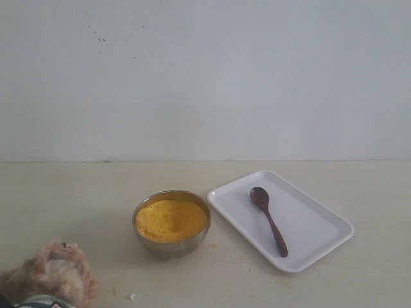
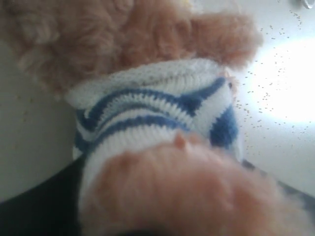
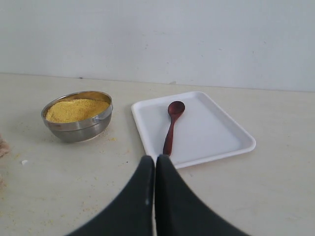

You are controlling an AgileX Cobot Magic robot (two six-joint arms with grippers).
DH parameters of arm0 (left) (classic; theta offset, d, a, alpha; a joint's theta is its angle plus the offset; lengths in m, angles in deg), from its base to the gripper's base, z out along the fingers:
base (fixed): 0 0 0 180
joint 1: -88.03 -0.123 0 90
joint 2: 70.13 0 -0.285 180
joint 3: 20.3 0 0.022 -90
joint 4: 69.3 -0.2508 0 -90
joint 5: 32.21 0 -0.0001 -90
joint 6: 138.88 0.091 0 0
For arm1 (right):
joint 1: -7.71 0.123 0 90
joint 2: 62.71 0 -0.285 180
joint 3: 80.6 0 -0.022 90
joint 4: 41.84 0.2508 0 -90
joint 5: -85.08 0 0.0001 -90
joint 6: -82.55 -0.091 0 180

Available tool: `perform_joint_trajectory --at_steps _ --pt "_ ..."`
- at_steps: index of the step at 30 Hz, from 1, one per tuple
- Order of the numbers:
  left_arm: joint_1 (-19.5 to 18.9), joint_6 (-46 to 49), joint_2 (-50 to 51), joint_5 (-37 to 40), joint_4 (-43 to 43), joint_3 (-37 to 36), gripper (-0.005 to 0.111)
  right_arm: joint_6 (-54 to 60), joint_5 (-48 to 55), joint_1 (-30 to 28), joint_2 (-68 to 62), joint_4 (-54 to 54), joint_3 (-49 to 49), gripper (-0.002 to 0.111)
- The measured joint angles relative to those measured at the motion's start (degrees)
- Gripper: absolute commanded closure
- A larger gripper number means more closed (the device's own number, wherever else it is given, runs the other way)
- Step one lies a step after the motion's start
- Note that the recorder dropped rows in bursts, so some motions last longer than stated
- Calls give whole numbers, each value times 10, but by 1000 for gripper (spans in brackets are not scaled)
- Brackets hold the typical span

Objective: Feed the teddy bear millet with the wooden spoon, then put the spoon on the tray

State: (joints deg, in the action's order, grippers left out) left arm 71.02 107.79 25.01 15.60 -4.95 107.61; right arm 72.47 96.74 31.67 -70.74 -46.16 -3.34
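The dark reddish-brown wooden spoon [image 1: 270,221] lies on the white plastic tray [image 1: 314,224], likely put away; right jaws closed empty, left jaws unclear.

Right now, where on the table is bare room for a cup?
Free: the wide strip of table behind the steel bowl and tray, up to the wall; also the tray's right half beside the wooden spoon. Crowded: the narrow gap between bowl and tray, and the front left corner with the teddy bear.
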Motion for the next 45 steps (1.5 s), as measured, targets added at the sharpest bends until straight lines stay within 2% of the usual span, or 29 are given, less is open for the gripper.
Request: perform_joint_trajectory --at_steps 7,12,18,25,27,33,39,45 --pt "0 -22 0 -28 0 0 25 0 0 0 0 0 0 108" --pt "-31 -62 1 -25 -28 13 25 0 0 0 0 0 0 108" --pt "-92 -152 1 36 -111 85 25 0 0 0 0 0 0 108" --pt "-99 -176 1 82 -125 95 26 0 0 0 0 0 0 108" --pt "-102 -182 1 83 -127 95 30 0 0 0 0 0 0 108" --pt "-102 -204 1 83 -162 97 51 0 0 0 0 0 0 108" --pt "-102 -230 1 85 -196 114 49 0 0 0 0 0 0 108" --pt "-102 -231 1 99 -191 119 36 0 0 0 0 0 0 108"
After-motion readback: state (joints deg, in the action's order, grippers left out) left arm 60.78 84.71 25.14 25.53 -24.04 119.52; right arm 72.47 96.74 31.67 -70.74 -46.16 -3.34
